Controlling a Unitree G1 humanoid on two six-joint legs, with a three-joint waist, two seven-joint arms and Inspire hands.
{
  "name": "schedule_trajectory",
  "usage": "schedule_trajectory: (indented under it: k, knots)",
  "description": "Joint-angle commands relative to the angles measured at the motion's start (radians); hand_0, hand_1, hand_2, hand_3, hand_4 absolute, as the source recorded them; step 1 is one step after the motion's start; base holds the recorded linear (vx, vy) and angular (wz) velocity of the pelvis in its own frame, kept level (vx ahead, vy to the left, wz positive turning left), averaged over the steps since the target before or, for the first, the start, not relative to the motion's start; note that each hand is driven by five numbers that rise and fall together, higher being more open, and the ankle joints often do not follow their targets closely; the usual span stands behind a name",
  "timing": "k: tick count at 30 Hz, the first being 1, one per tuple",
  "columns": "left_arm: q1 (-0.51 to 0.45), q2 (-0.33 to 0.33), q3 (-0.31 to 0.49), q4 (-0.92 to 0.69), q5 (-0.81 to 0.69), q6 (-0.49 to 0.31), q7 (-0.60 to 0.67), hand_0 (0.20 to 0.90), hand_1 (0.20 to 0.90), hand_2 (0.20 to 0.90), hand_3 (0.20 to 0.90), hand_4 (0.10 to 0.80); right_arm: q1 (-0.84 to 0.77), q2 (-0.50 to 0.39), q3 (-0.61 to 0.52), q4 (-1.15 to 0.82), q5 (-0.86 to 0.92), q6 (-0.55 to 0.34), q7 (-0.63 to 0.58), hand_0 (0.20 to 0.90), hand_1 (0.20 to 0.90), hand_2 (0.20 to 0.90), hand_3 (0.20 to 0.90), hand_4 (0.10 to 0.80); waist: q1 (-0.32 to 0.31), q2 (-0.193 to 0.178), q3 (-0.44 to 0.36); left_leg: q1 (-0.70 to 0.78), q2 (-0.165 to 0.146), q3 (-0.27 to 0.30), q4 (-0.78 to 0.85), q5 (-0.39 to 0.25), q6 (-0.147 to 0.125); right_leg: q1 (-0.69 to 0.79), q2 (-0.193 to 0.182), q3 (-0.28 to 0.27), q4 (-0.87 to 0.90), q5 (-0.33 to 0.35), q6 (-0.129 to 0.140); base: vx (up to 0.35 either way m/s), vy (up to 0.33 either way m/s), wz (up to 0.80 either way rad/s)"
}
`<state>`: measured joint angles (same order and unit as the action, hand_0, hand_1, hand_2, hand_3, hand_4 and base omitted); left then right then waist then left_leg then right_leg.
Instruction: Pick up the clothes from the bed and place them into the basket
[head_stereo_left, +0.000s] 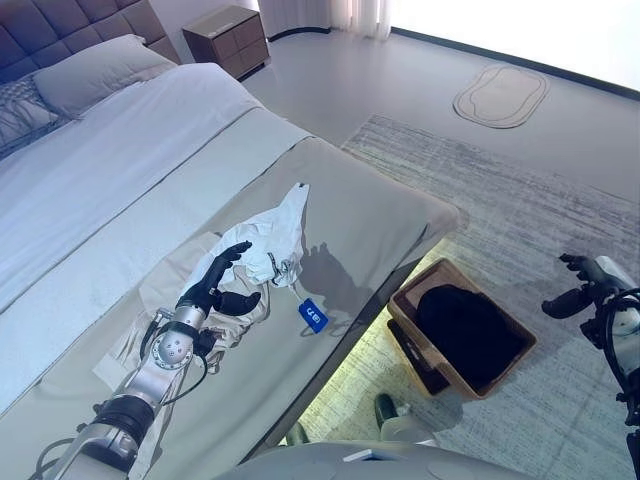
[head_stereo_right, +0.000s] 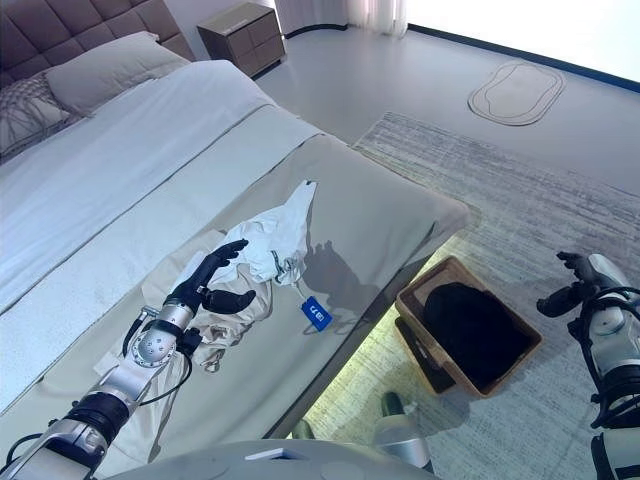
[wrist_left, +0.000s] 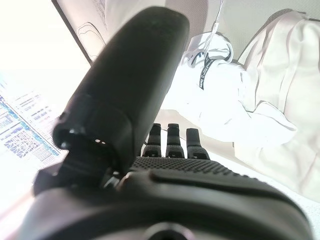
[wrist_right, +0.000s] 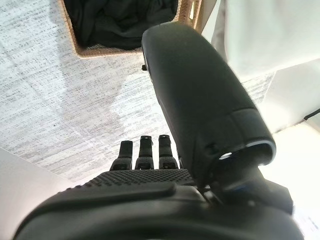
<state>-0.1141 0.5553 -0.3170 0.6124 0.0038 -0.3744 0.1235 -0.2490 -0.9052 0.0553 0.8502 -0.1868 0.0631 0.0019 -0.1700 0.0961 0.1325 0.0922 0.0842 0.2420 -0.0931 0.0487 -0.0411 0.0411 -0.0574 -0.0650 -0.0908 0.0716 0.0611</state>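
Grey patterned rug (head_stereo_left: 520, 200) covers the floor beside the bed (head_stereo_left: 120, 170), where a wicker basket (head_stereo_left: 405, 312) holds a dark garment (head_stereo_left: 465, 330). The right hand (head_stereo_left: 580, 285) hangs unclenched above the rug. The left hand (head_stereo_left: 215, 285), fingers straight, hovers above the white clothes (head_stereo_left: 275, 235), which stretch lengthwise toward the bed's far edge. A nightstand (head_stereo_left: 228, 38) stands beyond.

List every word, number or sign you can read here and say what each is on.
Blue tag on the bed, by the white garment: white marks, too small to read.
Black strap on that garment: a line of white print, too blurred to read.
No other text shows, so nothing can be quoted.
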Motion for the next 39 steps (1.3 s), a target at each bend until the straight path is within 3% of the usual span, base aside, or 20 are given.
schedule_trajectory:
  k: [1,10,20,31,36,39]
  knots:
    - [-0.039,0.016,0.045,-0.054,0.002,-0.061,0.062,0.900,0.900,0.900,0.900,0.800,-0.097,-0.071,-0.031,-0.070,-0.007,-0.027,-0.098,0.900,0.900,0.900,0.900,0.800,0.019,-0.038,-0.052,0.035,0.027,0.045,0.058,-0.085,-0.035,-0.047,0.004,-0.001,0.089,-0.052,0.029,0.000,0.000,0.00]
    - [-0.010,0.007,0.060,-0.062,-0.001,-0.052,0.108,0.900,0.900,0.900,0.900,0.800,-0.185,-0.070,-0.017,-0.241,-0.093,-0.027,-0.284,0.900,0.900,0.900,0.900,0.800,0.066,-0.054,-0.039,0.028,0.016,-0.002,0.050,-0.077,-0.034,-0.031,-0.001,-0.035,0.091,-0.059,0.025,-0.012,0.008,0.08]
    - [0.063,-0.017,0.097,-0.021,0.029,-0.104,0.129,0.900,0.900,0.900,0.900,0.800,-0.355,-0.057,0.133,-0.285,-0.206,0.002,-0.309,0.900,0.900,0.900,0.900,0.800,0.164,-0.068,-0.012,-0.006,-0.015,-0.082,0.082,-0.078,-0.031,-0.007,-0.026,-0.109,0.103,-0.083,0.007,0.005,0.046,0.19]
    - [0.071,0.008,0.140,-0.051,0.008,-0.085,0.095,0.900,0.900,0.900,0.900,0.800,-0.506,-0.045,0.266,-0.266,-0.235,-0.030,-0.284,0.900,0.900,0.900,0.900,0.800,0.289,-0.065,0.088,-0.134,-0.047,-0.196,0.279,-0.118,-0.025,-0.067,-0.057,-0.242,0.360,-0.219,-0.067,0.005,0.037,0.41]
    - [0.074,0.041,0.136,-0.108,-0.002,-0.114,0.115,0.900,0.900,0.900,0.900,0.800,-0.664,-0.060,0.363,-0.191,-0.213,0.010,-0.309,0.900,0.900,0.900,0.900,0.800,0.361,-0.044,0.197,-0.260,-0.081,-0.265,0.417,-0.144,-0.015,-0.163,-0.091,-0.281,0.539,-0.287,-0.102,-0.111,-0.013,0.40]
    - [0.071,0.060,0.127,-0.136,-0.012,-0.127,0.123,0.900,0.900,0.900,0.900,0.800,-0.743,-0.060,0.414,-0.166,-0.225,0.036,-0.311,0.900,0.900,0.900,0.900,0.800,0.386,-0.027,0.254,-0.338,-0.094,-0.270,0.493,-0.153,-0.004,-0.236,-0.111,-0.295,0.653,-0.316,-0.118,-0.088,-0.040,0.33]
